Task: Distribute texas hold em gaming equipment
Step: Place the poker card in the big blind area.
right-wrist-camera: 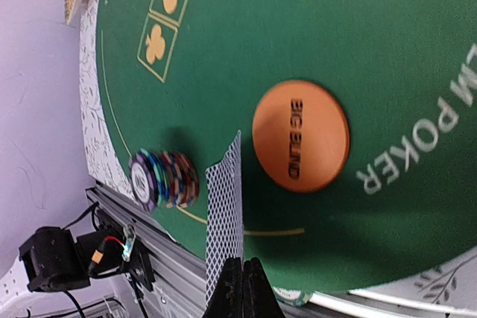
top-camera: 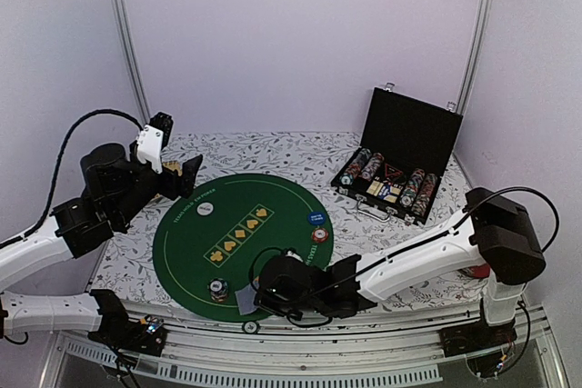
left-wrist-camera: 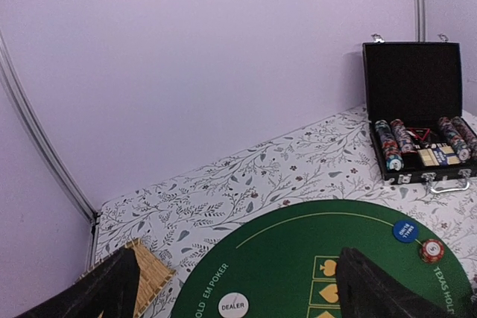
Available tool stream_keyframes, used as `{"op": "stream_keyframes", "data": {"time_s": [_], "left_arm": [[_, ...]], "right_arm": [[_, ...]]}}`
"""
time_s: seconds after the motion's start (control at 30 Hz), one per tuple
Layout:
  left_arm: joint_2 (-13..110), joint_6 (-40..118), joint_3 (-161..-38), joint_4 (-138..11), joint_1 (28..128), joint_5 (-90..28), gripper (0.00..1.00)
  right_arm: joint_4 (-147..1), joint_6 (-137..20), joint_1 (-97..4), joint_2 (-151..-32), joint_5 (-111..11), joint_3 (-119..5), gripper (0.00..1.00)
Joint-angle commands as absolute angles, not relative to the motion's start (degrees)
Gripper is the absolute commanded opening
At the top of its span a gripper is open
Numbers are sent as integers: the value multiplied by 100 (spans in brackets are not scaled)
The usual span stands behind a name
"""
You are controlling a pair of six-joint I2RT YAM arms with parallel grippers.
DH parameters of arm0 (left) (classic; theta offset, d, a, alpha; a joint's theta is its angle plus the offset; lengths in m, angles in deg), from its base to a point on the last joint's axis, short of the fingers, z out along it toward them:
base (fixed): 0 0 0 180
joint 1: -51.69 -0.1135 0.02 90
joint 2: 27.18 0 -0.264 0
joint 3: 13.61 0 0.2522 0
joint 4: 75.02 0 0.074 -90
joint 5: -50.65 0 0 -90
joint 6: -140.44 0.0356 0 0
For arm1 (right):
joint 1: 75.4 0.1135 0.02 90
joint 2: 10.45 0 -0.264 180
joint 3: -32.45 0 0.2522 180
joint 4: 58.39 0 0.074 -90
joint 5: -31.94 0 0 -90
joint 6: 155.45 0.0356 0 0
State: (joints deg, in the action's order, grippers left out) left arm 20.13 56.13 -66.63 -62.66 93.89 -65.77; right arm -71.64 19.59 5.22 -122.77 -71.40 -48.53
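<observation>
My right gripper (right-wrist-camera: 244,273) is shut on the edge of a playing card (right-wrist-camera: 226,214) with a blue lattice back and holds it on edge over the near rim of the green poker mat (right-wrist-camera: 358,27). An orange BIG BLIND button (right-wrist-camera: 300,135) lies just beside the card, and a stack of striped chips (right-wrist-camera: 164,179) stands to its other side. In the top view the right gripper (top-camera: 258,294), the card (top-camera: 245,298) and the stack (top-camera: 218,289) are at the mat's near edge. My left gripper (left-wrist-camera: 237,258) is open and empty above the white DEALER button (left-wrist-camera: 232,305).
An open black case (top-camera: 400,156) with rows of chips stands at the back right. A blue button (top-camera: 315,218) and a striped chip (top-camera: 319,234) lie on the mat's right side. A bamboo mat (left-wrist-camera: 153,277) lies by the left finger. A lone chip (top-camera: 251,326) lies off the mat's near edge.
</observation>
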Motion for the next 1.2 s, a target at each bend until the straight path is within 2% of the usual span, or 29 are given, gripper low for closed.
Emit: {"op": "stream_keyframes", "data": {"time_s": [0.0, 0.37, 0.53, 0.73, 0.9, 1.03, 1.17], "left_arm": [[1963, 5532, -6631, -6310, 9317, -6416, 94], [1961, 5540, -6622, -6302, 9312, -6388, 94], [1975, 5540, -6614, -6301, 9313, -6355, 94], [2027, 5545, -6621, -6279, 9313, -6287, 94], [2027, 5544, -6621, -6275, 9311, -6245, 94], [2071, 5543, -6630, -6254, 9317, -6174, 94], [2073, 5552, -6639, -6238, 9314, -6131, 94]], "right_arm": [[-7137, 2320, 591, -12477, -7135, -4862, 2], [-7155, 2293, 583, -12740, -7385, -5213, 3], [-7098, 2280, 574, -12639, -7414, -5119, 23], [-6945, 2172, 573, -12573, -7278, -5109, 29], [-7109, 2112, 581, -12316, -7462, -4878, 43], [-7459, 1579, 581, -12089, -7688, -5019, 59], [-7949, 93, 583, -11815, -7624, -5598, 71]]}}
